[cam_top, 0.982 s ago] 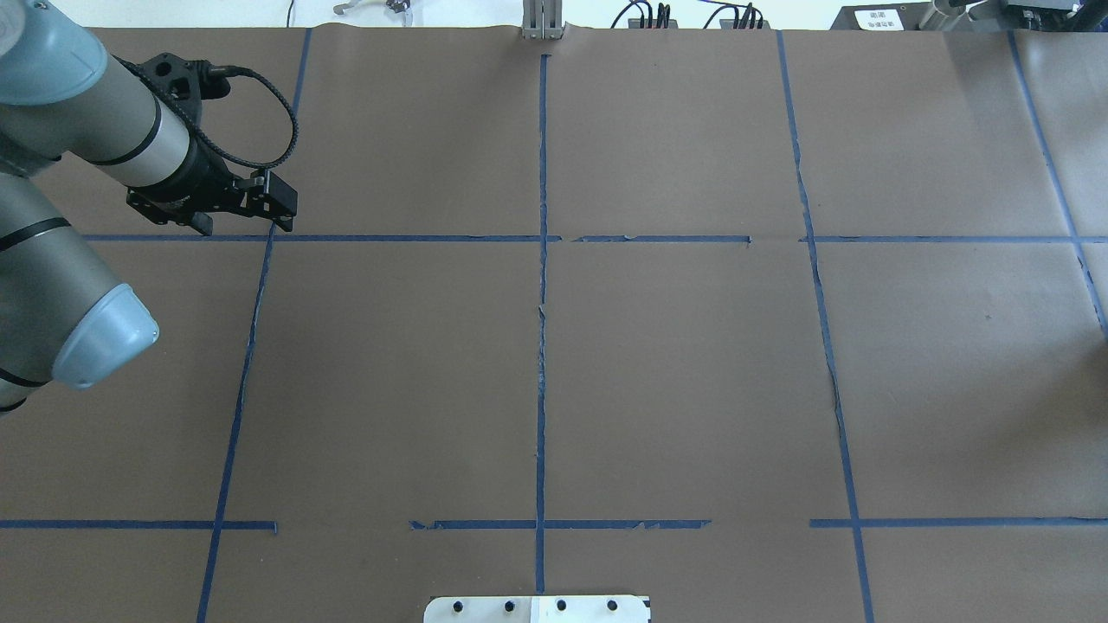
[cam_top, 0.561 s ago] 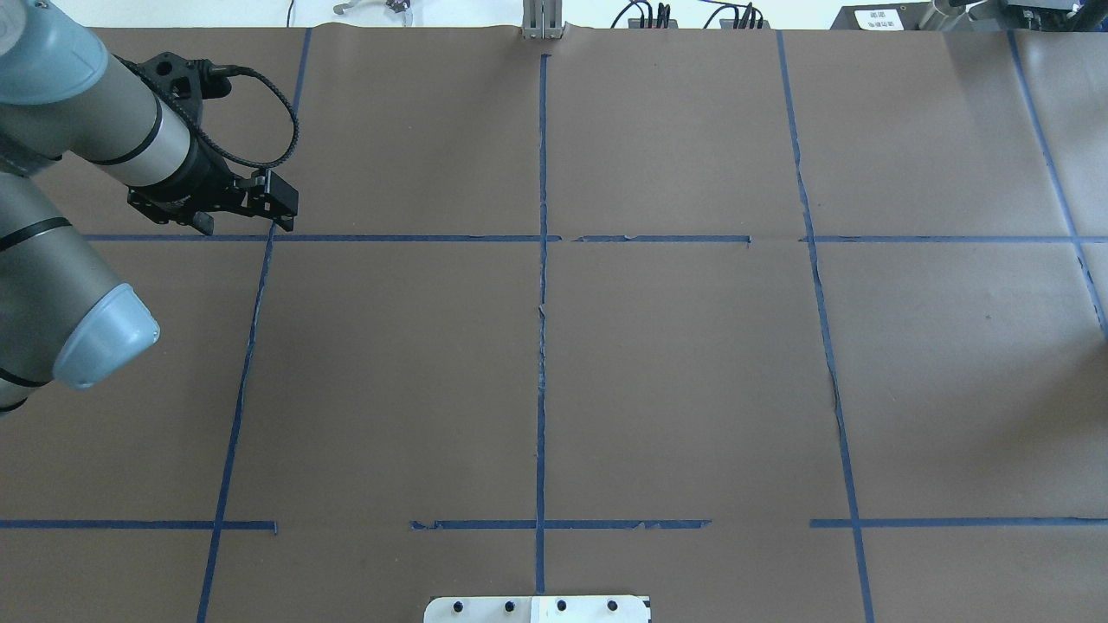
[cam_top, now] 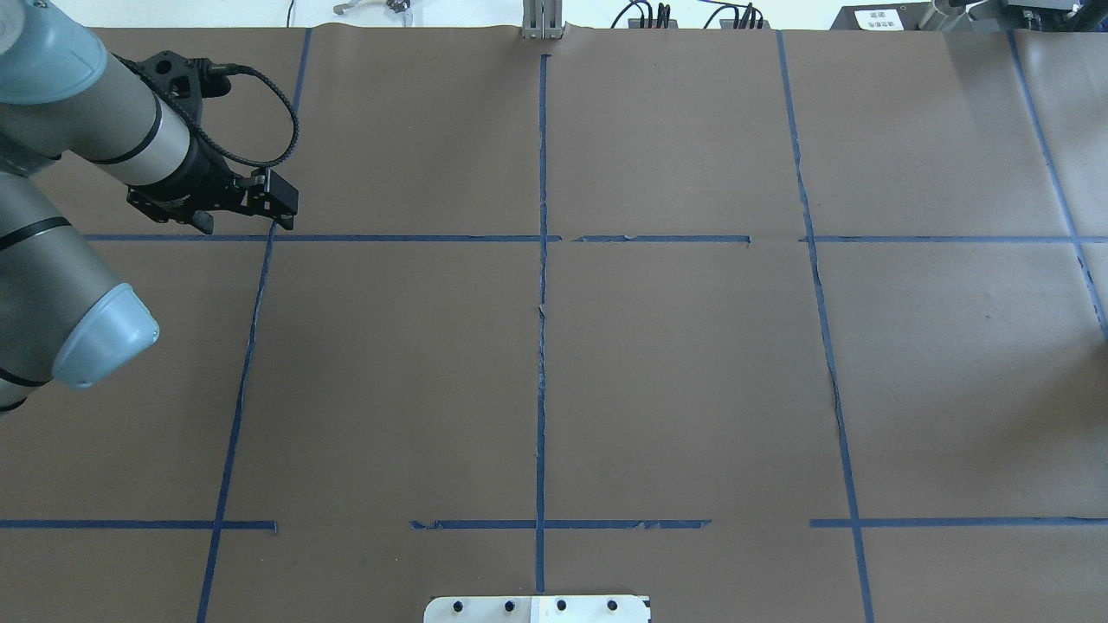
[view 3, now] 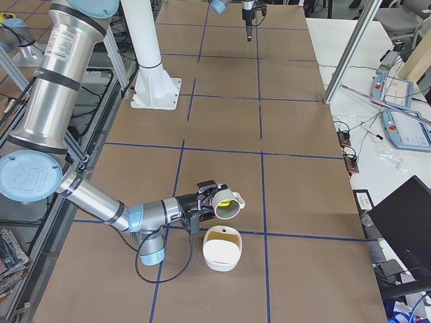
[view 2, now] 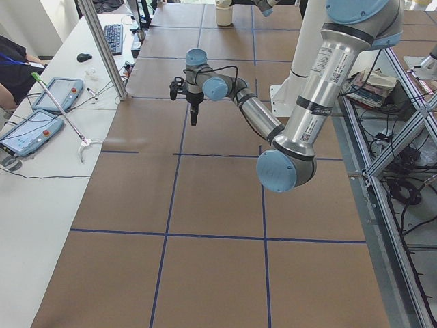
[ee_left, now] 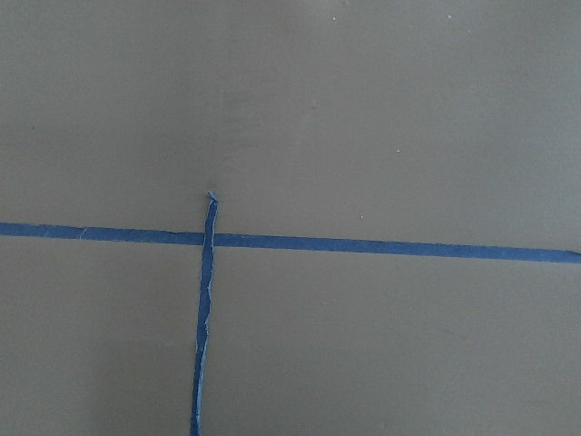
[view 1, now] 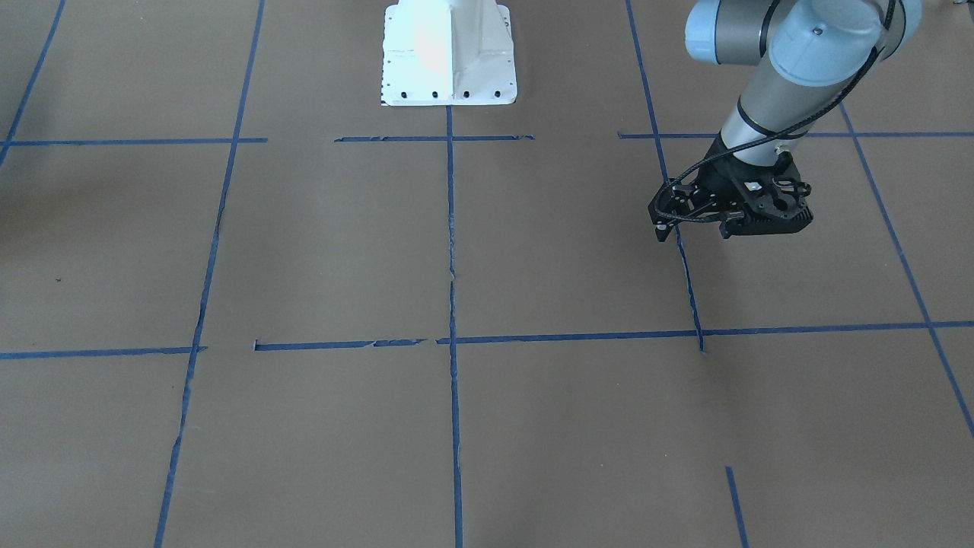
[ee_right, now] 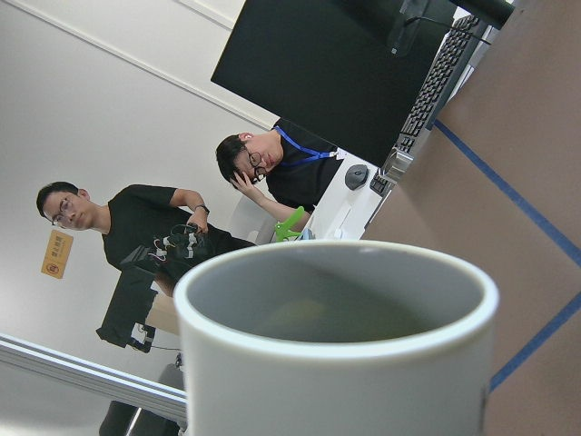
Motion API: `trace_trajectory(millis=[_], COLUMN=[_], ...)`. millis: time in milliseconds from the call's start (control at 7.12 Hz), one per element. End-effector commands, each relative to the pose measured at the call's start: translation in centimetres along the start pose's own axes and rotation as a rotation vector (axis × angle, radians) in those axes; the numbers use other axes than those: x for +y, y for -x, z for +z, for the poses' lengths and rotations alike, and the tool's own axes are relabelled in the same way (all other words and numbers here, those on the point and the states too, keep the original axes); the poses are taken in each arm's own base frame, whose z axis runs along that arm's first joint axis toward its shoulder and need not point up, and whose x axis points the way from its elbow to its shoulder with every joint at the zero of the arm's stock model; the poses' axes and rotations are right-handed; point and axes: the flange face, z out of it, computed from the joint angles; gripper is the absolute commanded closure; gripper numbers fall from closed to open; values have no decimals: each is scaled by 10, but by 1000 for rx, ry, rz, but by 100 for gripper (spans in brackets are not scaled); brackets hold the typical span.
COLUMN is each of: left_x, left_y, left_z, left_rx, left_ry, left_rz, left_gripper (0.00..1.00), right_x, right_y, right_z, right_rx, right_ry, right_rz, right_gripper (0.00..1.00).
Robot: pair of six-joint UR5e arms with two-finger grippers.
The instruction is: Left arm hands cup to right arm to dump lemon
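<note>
My left gripper (cam_top: 245, 223) hangs empty over the far-left tape crossing, fingers pointing down and apart; it also shows in the front-facing view (view 1: 694, 232). The right arm shows only in the exterior right view. Its gripper (view 3: 205, 204) carries the white cup (view 3: 227, 205) tipped on its side above the table. I cannot tell from that view how the fingers stand. The yellow lemon (view 3: 222, 200) sits inside the cup's mouth. The right wrist view is filled in its lower middle by the cup's rim and grey inside (ee_right: 336, 300).
A white bowl-like container (view 3: 222, 249) stands on the table just in front of and below the tipped cup. The robot's white base plate (view 1: 449, 53) is at the table's near edge. Operators sit beyond the table's far side.
</note>
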Motion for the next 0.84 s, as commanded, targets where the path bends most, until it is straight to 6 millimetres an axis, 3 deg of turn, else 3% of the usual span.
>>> trace_trajectory(millis=[0, 702], left_x=[0, 1], left_y=[0, 0], left_z=[0, -2], left_rx=[-1, 2], left_ry=[-2, -4], left_rz=[0, 2], left_gripper=[0, 0], right_x=[-2, -18], right_y=[4, 18], right_z=[-4, -23], right_rx=[-47, -261], right_ry=[-7, -57], right_rz=[196, 596], right_gripper=[97, 94])
